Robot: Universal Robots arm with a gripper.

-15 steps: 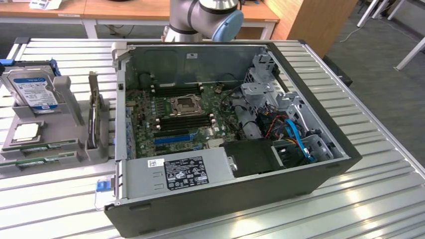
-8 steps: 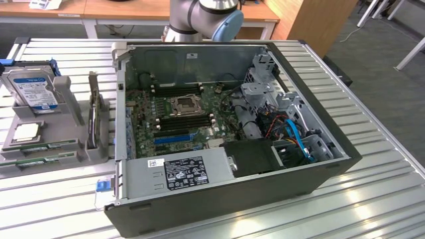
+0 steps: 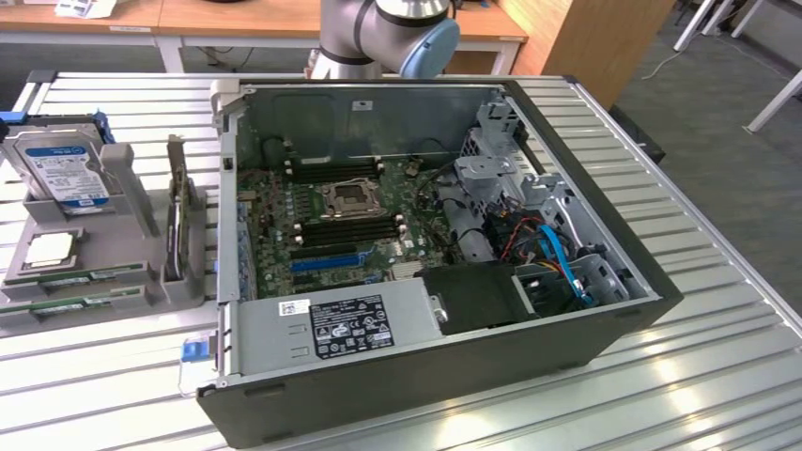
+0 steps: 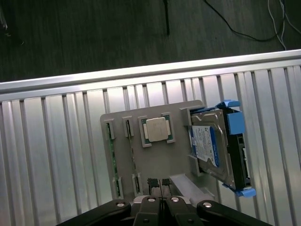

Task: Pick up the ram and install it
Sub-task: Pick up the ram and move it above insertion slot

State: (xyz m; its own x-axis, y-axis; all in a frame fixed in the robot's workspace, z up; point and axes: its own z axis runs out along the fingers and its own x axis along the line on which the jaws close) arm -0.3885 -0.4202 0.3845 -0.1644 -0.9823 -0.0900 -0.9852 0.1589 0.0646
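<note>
table [image 3: 701, 376]: slatted metal top that carries everything. I judge the flat open surface is there to give me room on all sides.

computer case [image 3: 376, 404]: lies on its side with the panel off, so the inside faces up. I read this as placed for reaching in from above.

motherboard [image 3: 338, 225]: flat on the case floor. The black memory slots [image 3: 329, 169] run beside the processor socket and look unfilled from here.

holder [image 4: 155, 160]: grey fixture on the table at the exterior view's left, just beside the case. Each part has its own pocket, probably so it always sits in a known pose.

hard drive [image 4: 207, 143]: in a blue caddy, propped tilted at one end of the holder.

expansion card [image 3: 182, 221]: stands upright on the side of the holder nearest the case. Not my part.

the ram [image 4: 111, 160]: on its long edge in a narrow slot of the holder, top edge exposed, which I judge suits a pinch from above. A second stick [image 4: 133, 160] sits in the slot alongside.

processor chip [image 4: 156, 129]: flat in a square pocket between the sticks and the drive.

gripper [image 4: 158, 182]: my fingers are pressed together and hold nothing. I hover over the holder's near edge, apart from the ram and touching no part.
</note>
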